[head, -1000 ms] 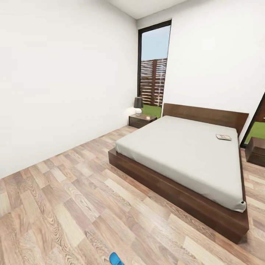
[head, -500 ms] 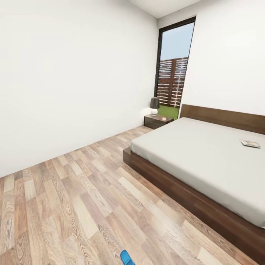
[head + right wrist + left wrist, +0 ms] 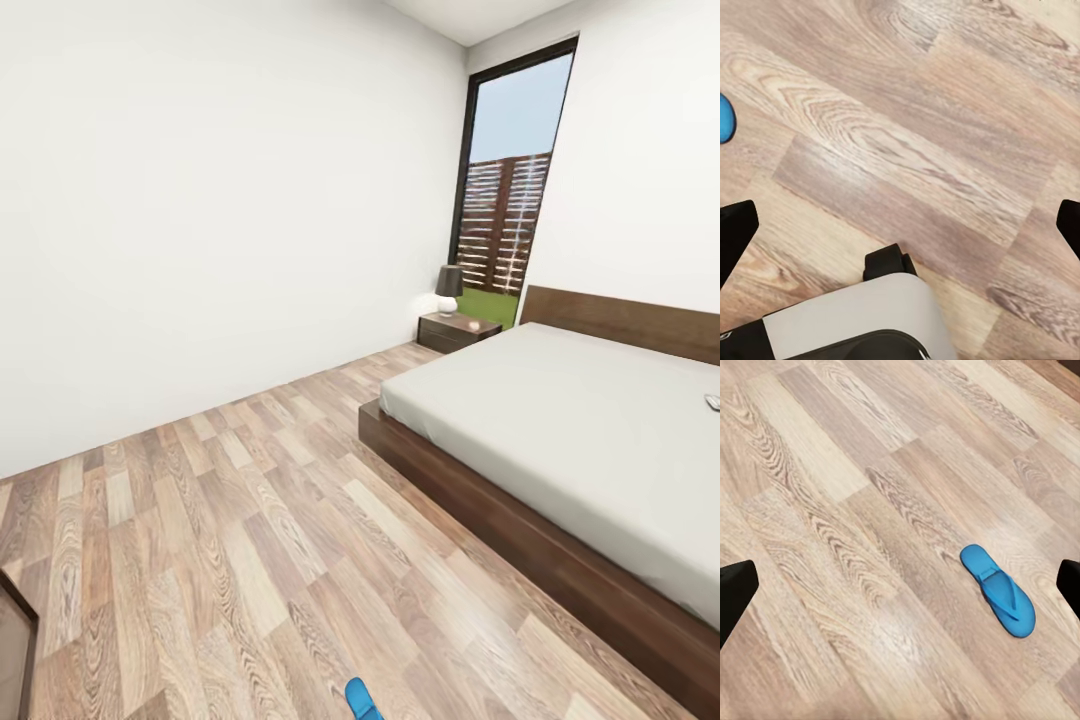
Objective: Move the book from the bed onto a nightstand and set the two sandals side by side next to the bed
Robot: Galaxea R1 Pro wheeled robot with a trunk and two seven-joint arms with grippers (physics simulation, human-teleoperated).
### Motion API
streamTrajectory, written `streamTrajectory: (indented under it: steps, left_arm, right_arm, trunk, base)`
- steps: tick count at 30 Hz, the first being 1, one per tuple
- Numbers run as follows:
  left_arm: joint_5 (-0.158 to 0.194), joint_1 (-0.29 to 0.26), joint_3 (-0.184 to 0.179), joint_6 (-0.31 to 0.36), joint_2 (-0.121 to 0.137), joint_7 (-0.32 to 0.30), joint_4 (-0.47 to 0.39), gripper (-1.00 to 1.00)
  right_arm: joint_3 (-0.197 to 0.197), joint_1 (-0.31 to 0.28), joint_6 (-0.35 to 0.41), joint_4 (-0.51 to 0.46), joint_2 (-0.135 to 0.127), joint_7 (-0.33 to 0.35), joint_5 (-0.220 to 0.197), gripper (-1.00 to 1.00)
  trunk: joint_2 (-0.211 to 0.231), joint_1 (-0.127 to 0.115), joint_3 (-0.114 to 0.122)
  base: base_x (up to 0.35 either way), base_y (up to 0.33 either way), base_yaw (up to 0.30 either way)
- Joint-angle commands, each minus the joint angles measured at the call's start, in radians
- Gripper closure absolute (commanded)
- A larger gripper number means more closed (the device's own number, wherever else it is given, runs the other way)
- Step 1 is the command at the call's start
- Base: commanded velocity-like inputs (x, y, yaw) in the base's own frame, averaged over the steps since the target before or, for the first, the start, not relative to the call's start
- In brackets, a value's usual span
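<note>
The bed (image 3: 580, 430), off-white mattress on a dark wooden frame, fills the right of the head view. At the picture's right edge a sliver of the book (image 3: 713, 402) lies on the mattress. A dark nightstand (image 3: 458, 330) stands past the bed's far corner, by the window. One blue sandal (image 3: 362, 698) lies on the plank floor at the bottom edge. In the left wrist view this sandal (image 3: 997, 590) lies flat under my left gripper (image 3: 900, 592), which is open and well above it. My right gripper (image 3: 900, 225) is open over bare floor, with a blue sandal edge (image 3: 724, 118) at the picture's side.
A small lamp (image 3: 449, 288) stands on the nightstand. A tall dark-framed window (image 3: 505, 190) is behind it. A dark-framed object (image 3: 15, 640) pokes in at the bottom left. Wide plank floor (image 3: 230, 500) lies between the white wall and the bed. My base (image 3: 847, 315) shows under the right gripper.
The whole head view has swung left: bed, window and nightstand slid right in the picture, the book reached the right edge, and a dark-framed object came in at the bottom left.
</note>
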Motion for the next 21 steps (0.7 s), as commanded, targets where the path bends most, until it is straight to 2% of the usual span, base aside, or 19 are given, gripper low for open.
streamTrajectory:
  steps: [1,6,21]
  left_arm:
    - [0.001,0.000,0.000,-0.002,0.000,0.000,0.000,-1.00]
    - [0.000,0.000,0.000,-0.002,0.000,0.000,0.000,-1.00]
    - [0.001,-0.001,0.001,-0.002,0.000,0.000,0.000,-1.00]
  right_arm:
    - [0.000,0.000,-0.001,0.000,0.000,0.000,-0.010,-1.00]
    - [0.001,0.000,-0.001,0.000,0.000,0.000,-0.010,-1.00]
    - [0.002,0.000,-0.001,0.000,0.000,0.000,-0.010,-1.00]
  trunk:
    - [0.000,0.000,-0.001]
    - [0.000,0.000,-0.001]
    - [0.000,0.000,-0.001]
  base:
    - [0.000,0.000,0.031]
    - [0.000,0.000,0.131]
    - [0.000,0.000,0.282]
